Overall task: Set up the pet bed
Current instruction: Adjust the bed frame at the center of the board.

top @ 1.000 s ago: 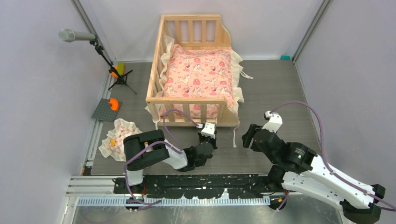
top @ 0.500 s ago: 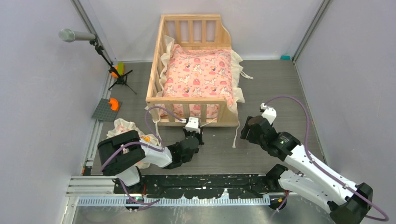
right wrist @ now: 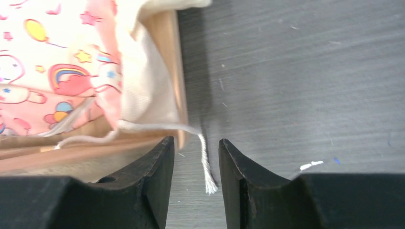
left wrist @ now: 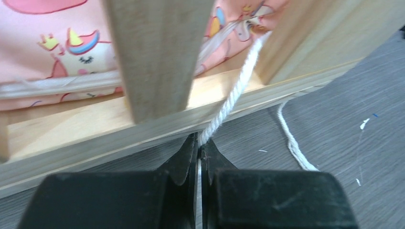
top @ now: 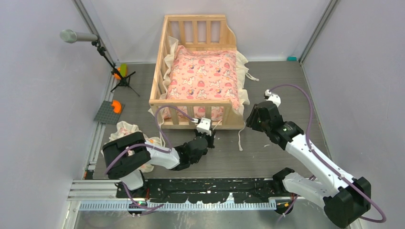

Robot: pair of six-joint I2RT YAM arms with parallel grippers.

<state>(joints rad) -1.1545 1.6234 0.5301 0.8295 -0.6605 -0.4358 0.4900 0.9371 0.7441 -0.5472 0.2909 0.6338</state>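
Pale slatted wooden pet bed [top: 191, 102] sat mid-surface, long axis running away from arms. Left fingers [left wrist: 186, 160] clenched on white cord [left wrist: 234, 95] at near rail; right fingers [right wrist: 160, 160] parted, straddling corner cord [right wrist: 205, 164].

Pale lavender-grey walls close the space in on 3 sides: the left wall [top: 43, 119], the back wall [top: 272, 28] and the right wall [top: 363, 95]. Metal posts [top: 90, 24] run up the 2 far corners. The table top [top: 286, 86] is dark grey with a wood grain. A microphone [top: 76, 36] on a black tripod [top: 123, 82] stands at its left edge. The light is soft and even.
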